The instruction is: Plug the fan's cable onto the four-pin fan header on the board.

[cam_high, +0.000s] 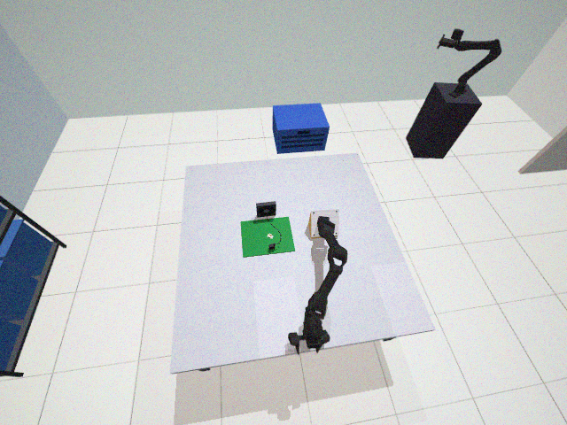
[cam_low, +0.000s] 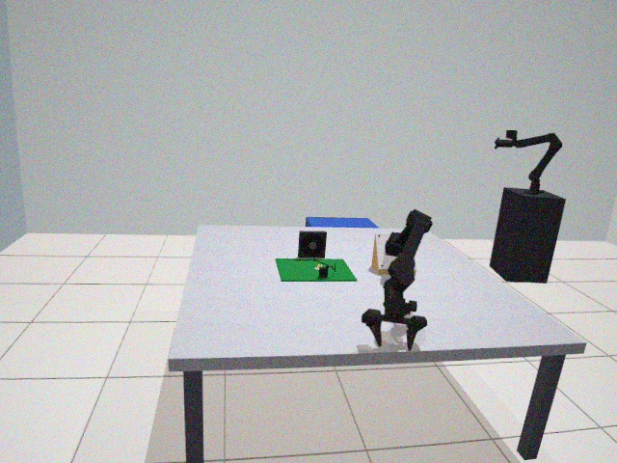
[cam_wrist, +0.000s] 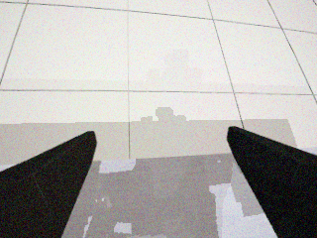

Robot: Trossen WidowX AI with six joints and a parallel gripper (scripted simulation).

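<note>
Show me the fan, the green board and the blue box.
Fan (cam_high: 266, 209) (cam_low: 312, 244): top and exterior, front face.
Green board (cam_high: 256, 240) (cam_low: 294, 271): both, bare surface.
Blue box (cam_high: 299, 116) (cam_low: 341, 222): both, upper face.

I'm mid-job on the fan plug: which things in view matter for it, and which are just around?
Part of the job:
- fan
- its cable
- green board
- small black block on the board, probably the plug
- gripper, open

Not part of it:
- blue cabinet
- second arm
- black pedestal
</note>
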